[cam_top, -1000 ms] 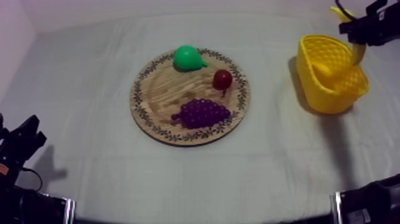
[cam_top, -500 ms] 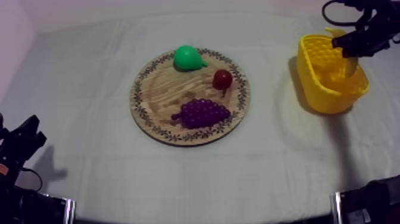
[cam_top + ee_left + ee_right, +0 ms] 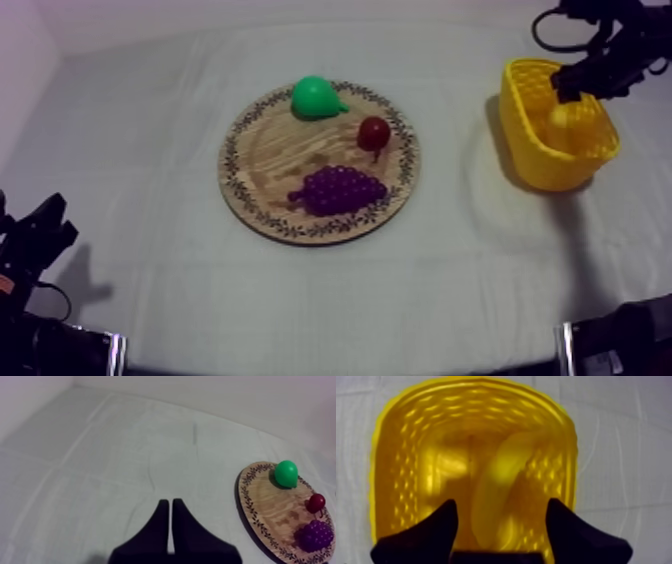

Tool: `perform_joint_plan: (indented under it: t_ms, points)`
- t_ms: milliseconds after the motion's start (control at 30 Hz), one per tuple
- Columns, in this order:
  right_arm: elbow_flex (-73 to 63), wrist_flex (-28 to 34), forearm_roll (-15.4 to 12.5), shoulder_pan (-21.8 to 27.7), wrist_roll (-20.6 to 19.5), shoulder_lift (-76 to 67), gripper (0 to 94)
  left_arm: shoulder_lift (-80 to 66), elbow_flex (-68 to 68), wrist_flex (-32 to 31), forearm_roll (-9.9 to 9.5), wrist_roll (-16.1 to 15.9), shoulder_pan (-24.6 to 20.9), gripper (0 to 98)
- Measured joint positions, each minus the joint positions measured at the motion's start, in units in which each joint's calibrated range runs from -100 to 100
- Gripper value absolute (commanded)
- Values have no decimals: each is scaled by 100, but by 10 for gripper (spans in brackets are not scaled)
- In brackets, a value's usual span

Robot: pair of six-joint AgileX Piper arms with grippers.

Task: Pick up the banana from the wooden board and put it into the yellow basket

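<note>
right gripper (image 3: 574, 82) is hovering over the yellow basket (image 3: 520, 125), at the basket's 12 o'clock side in the top view. In the right wrist view the right gripper (image 3: 503, 526) is holding its fingers (image 3: 443, 528) wide apart and gripping nothing, so the hand is released.

banana (image 3: 503, 486) is lying inside the basket (image 3: 383, 476) on its floor. Basket mesh is showing on either side of it, and as far as I can tell it isn't touching either finger. In the top view the banana (image 3: 560, 120) is reading as a paler yellow patch in the basket, just under the gripper.

The basket is sitting at about 3 o'clock from the round wooden board (image 3: 270, 150), well apart from it, on the cloth (image 3: 150, 130).

The board is carrying three toy fruits:
- pear (image 3: 316, 97) at its 12 o'clock rim
- small red fruit (image 3: 374, 131) at about 2 o'clock
- bunch of grapes (image 3: 342, 190) at about 5 o'clock

The red fruit and the grapes are sitting near each other, and the pear is lying apart from both.

left gripper (image 3: 38, 238) is sitting low at about 8 o'clock from the board, well apart from it. In the left wrist view the left gripper (image 3: 169, 503) is pressing its fingers (image 3: 159, 526) together into a narrow wedge, clenched on nothing, over bare cloth (image 3: 100, 466). The board (image 3: 260, 506) with the pear (image 3: 286, 473), small red fruit (image 3: 316, 502) and grapes (image 3: 316, 535) is lying beyond it.
</note>
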Motion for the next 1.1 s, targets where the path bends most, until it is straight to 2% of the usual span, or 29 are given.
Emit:
perform_joint_plan:
  t_ms: [100, 267, 433, 800, 933, 1100]
  points:
    - [91, -53, -58, -35, 0, -268, 149, 0, 0, 0, 0, 0, 0, 0]
    - [477, -425, -88, -99, -67, -958, 44, 0, 0, 0, 0, 0, 0, 0]
    - [1160, -1011, -61, -204, -197, -1896, 14, 0, 0, 0, 0, 0, 0, 0]
    - [3368, -2192, -267, -547, -183, -4425, 7, 0, 0, 0, 0, 0, 0, 0]
    - [4250, -2364, -376, -598, -174, -5332, 7, 0, 0, 0, 0, 0, 0, 0]
    - [5224, -2449, -647, -577, 28, -6399, 7, 0, 0, 0, 0, 0, 0, 0]
